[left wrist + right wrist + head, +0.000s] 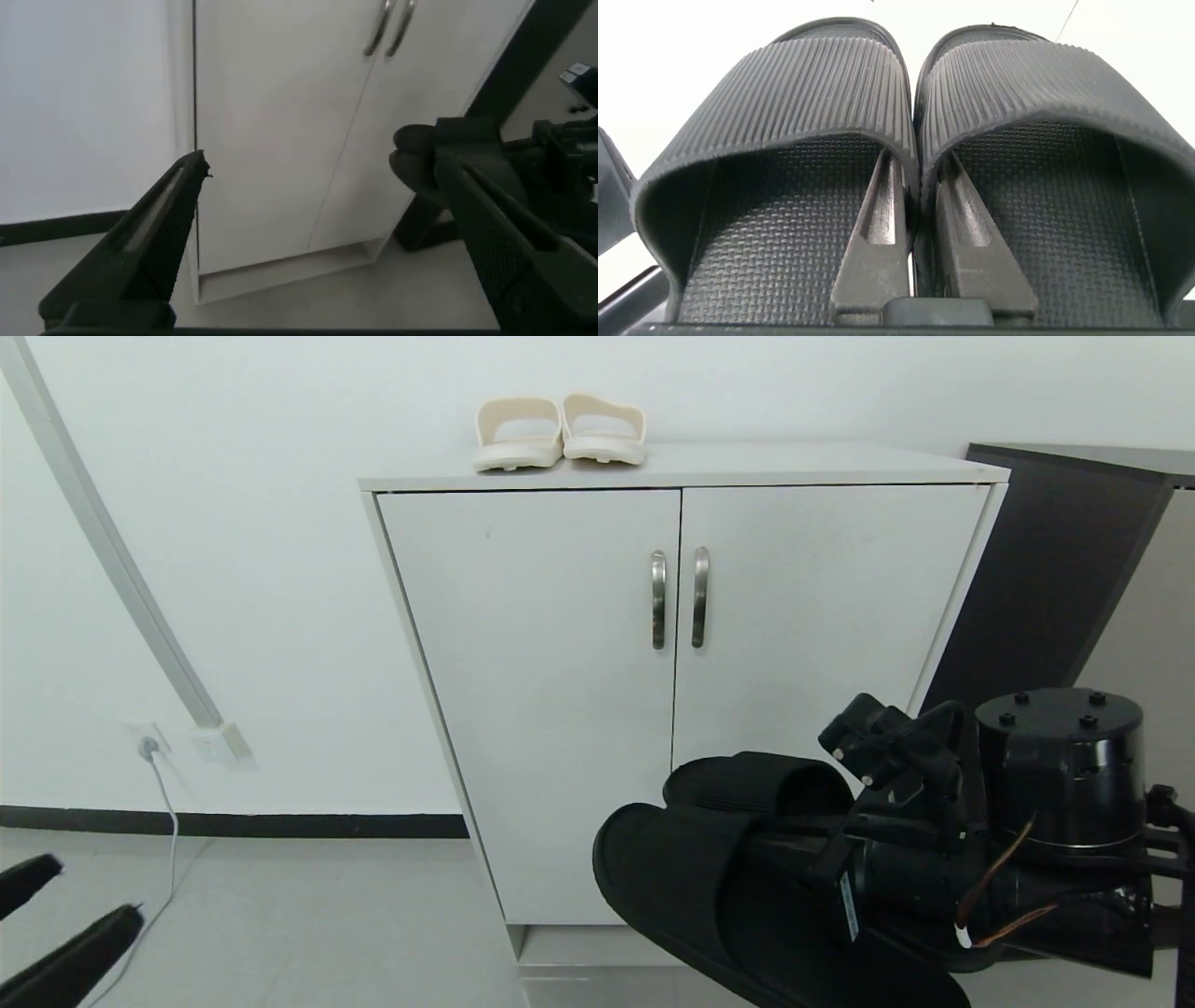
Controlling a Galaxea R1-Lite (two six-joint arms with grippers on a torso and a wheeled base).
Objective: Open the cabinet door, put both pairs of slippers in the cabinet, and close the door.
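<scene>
Black slippers (709, 896) sit closest, held as a pair off the floor in front of the cabinet's lower right door. The right end effector (918, 243) is clenched on them, with one finger inside each slipper and the two inner side walls pinched together between them. The left end effector (51, 919) hangs low on the robot's left, released, its two fingers spread wide above the floor and well apart from the cabinet.

The white cabinet (560, 709) stands on a pale grey floor (327, 924) against a white wall (233, 569). Both doors are closed, and two upright metal handles (658, 599) lie side by side at the centre seam. Cream slippers (558, 432) rest together on the cabinet top, near its back edge and left of centre.

A black skirting strip (233, 823) runs along the foot of the wall. A wall socket (149, 742) sends a cable (170, 840) down to the floor, below a slanted grey trunking (103, 532). A dark panel (1046, 588) stands just beside the cabinet's right flank. Open floor spreads to the cabinet's left.
</scene>
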